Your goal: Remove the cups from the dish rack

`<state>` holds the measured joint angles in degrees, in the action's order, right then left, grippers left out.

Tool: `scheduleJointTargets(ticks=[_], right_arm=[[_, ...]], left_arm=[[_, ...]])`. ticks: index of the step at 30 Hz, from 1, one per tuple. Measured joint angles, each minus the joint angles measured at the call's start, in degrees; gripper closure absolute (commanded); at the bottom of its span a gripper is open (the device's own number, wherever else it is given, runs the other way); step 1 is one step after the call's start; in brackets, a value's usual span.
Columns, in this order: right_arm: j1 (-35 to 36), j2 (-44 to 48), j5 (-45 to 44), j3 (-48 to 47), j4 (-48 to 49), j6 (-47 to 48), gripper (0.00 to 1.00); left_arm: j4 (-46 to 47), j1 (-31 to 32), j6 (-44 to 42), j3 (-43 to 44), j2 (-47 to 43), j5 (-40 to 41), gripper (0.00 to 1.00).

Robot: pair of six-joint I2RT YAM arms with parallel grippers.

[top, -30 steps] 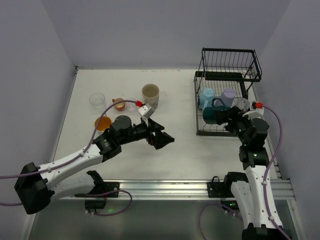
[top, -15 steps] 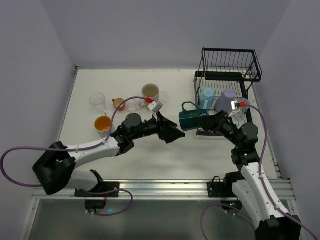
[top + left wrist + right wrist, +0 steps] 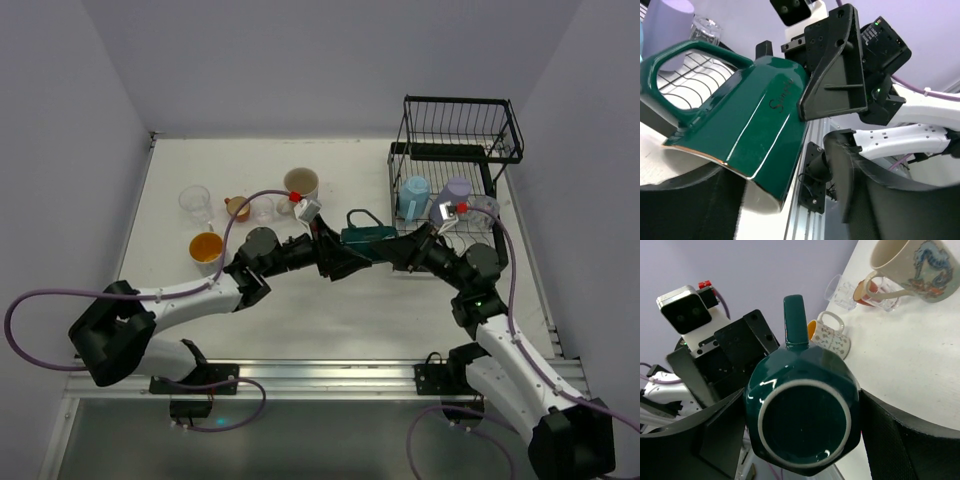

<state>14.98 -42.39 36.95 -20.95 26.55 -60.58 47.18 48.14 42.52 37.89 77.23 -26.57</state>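
A dark green mug hangs on its side above the table between both arms. My right gripper is shut on its base end, and the right wrist view shows the mug pinched between both fingers. My left gripper stands open around the rim end. In the left wrist view the mug rests against one finger, while a gap shows at the other finger. The black dish rack at the right still holds a light blue cup, a lavender cup and a clear glass.
On the table's left stand a beige mug, a clear glass, an orange-red cup, another glass and an orange-yellow mug. The side walls stand close at both sides.
My right arm has carried the green mug out of the rack and leftward to mid-table. My left arm has reached right to meet it, and its jaws have narrowed around the rim.
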Motion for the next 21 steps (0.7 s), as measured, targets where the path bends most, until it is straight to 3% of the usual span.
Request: scheduleJointTargets(ticks=[2, 3, 6, 7, 8, 10, 11, 16, 21], right_arm=[[1.7, -1.6, -0.3, 0.0, 2.1, -0.8, 0.7], [2.4, -2.4, -0.4, 0.0, 3.3, -1.2, 0.69], [3.8, -3.9, -1.2, 0.0, 6.6, -3.6, 0.59], [3.9, -4.3, -1.4, 0.0, 7.5, -4.5, 0.53], [4.2, -4.7, -1.7, 0.0, 8.4, -5.0, 0.38], [4.8, -5.2, -1.9, 0.0, 9.5, -5.4, 0.19], [5.0, -5.4, -1.9, 0.0, 9.6, -5.3, 0.01], [5.6, -5.6, -4.6, -0.4, 5.0, -2.2, 0.01], [5.6, -3.3, -11.0, -3.5, -3.7, 3.5, 0.01]], left_arm=[[1.0, 0.0, 1.0, -0.1, 0.4, -0.1, 0.48], [1.7, 0.0, 1.6, -0.2, 0.5, 0.0, 0.74], [4.0, -0.2, 3.6, -1.1, 0.3, -0.2, 1.0], [4.6, -0.1, 3.5, -1.2, -0.4, 0.2, 1.0], [4.5, -0.1, 3.1, -1.3, -1.1, 0.5, 1.0], [3.6, -0.1, 2.4, -1.8, -2.3, 1.5, 1.0], [2.7, 0.0, 1.9, -2.0, -3.0, 2.1, 1.0], [-7.9, 0.3, -3.2, -2.1, -8.0, 6.4, 1.0], [-31.4, 0.2, -10.8, 0.1, -14.9, 16.7, 1.0]])
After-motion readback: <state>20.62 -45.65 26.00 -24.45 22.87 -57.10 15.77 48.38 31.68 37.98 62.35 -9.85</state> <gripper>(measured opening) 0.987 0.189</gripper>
